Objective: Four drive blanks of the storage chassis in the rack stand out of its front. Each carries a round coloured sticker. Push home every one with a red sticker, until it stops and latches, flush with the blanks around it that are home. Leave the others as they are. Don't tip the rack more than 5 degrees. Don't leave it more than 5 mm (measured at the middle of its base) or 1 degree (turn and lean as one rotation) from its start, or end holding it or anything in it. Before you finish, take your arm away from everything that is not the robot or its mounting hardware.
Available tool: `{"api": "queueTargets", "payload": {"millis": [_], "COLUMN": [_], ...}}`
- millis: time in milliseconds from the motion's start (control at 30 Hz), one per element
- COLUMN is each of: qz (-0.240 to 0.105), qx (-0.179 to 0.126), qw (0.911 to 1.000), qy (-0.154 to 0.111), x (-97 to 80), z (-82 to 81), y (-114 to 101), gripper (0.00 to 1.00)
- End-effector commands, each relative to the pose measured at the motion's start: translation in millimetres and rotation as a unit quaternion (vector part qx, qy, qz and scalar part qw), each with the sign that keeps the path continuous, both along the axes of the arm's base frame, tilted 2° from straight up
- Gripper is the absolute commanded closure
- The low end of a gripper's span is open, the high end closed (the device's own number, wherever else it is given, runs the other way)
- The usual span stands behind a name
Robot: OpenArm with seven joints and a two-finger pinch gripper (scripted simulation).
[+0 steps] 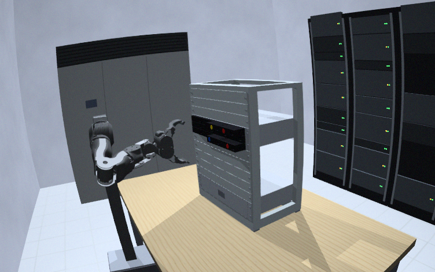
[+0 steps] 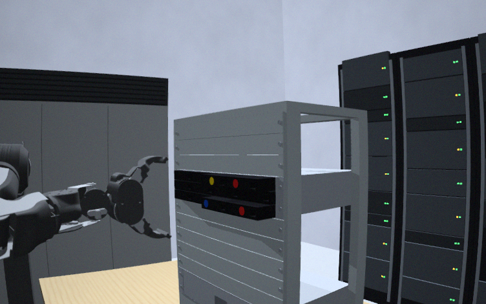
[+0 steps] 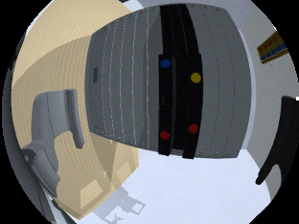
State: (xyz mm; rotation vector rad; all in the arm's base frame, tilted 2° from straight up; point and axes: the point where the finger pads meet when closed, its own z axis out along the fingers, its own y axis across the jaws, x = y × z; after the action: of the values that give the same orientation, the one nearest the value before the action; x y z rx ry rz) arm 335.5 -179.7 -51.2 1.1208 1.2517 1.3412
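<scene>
The grey rack (image 1: 246, 147) stands on the wooden table, with the black storage chassis (image 1: 218, 133) in its front. Four blanks stand out of it: upper row with a yellow sticker (image 1: 210, 127) and a red sticker (image 1: 223, 130), lower row with a blue sticker (image 1: 209, 139) and a red sticker (image 1: 227, 146). They also show in the exterior view: yellow (image 2: 211, 180), red (image 2: 234, 183), blue (image 2: 205, 203), red (image 2: 241, 210). My gripper (image 1: 181, 141) is open and empty, in the air left of the rack front, apart from it. It also shows in the exterior view (image 2: 163, 196). The wrist view shows the red stickers (image 3: 164, 135) (image 3: 194, 129).
A tall grey cabinet (image 1: 125, 109) stands behind the arm. Dark server racks (image 1: 375, 105) line the right wall. The arm's post (image 1: 120, 217) stands at the table's left edge.
</scene>
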Motion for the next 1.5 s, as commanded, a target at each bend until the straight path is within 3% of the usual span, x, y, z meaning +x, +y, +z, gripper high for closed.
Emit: {"api": "queueTargets", "payload": {"millis": [0,267,1167,1467], "qz": [-0.004,-0.004,-0.003,-0.003], "qx": [-0.002,-0.002,-0.002,-0.002], "qw": [1.0,0.9999,0.9999,0.9999], "qy": [0.006,0.011,0.01,0.01], "x": [2.1,14.1,82.5,92.4], "z": [-2.1,-0.8,18.1,20.6], "y": [0.0,8.5,53.7,60.3], "gripper": [0.0,0.0,0.0,0.0]}}
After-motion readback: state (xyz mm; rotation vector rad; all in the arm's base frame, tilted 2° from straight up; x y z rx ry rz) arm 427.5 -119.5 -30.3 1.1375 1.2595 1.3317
